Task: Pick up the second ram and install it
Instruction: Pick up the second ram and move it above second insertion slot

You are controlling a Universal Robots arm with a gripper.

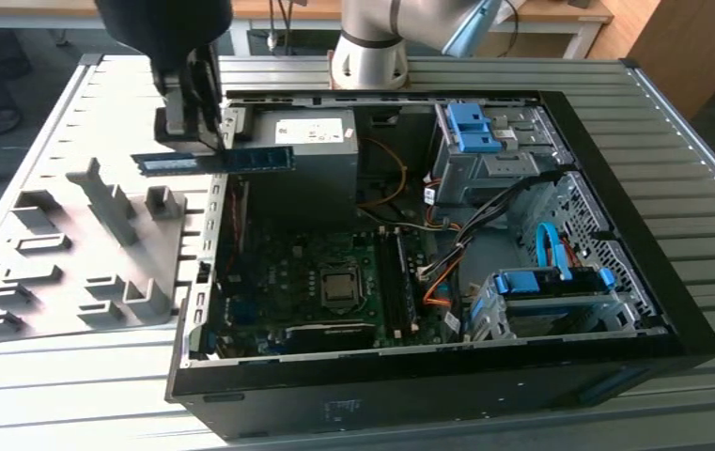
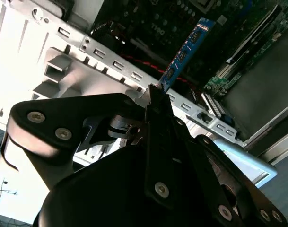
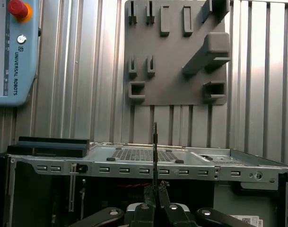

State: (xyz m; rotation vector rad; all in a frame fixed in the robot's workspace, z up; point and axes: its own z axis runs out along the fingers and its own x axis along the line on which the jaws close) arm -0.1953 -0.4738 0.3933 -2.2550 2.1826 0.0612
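Observation:
The second ram (image 1: 251,160) is a long blue-green strip that hangs level in the air above the far left wall of the open computer case (image 1: 658,310). My gripper (image 1: 210,146) is shut on it near the middle, coming down from above. In the second wrist view the ram (image 2: 186,49) sticks out past my gripper (image 2: 153,92) over the dark motherboard (image 2: 148,23). The first wrist view has the ram (image 3: 154,151) edge-on as a thin upright line above my gripper (image 3: 155,195), over the case's metal wall (image 3: 134,169).
A grey holder plate (image 1: 69,254) with raised fixtures lies on the ribbed table at the exterior view's left. Inside the case are the motherboard (image 1: 319,282), long black slots (image 1: 397,272), cables and blue drive brackets (image 1: 473,127). A pendant with a red button (image 3: 16,8) lies on the table.

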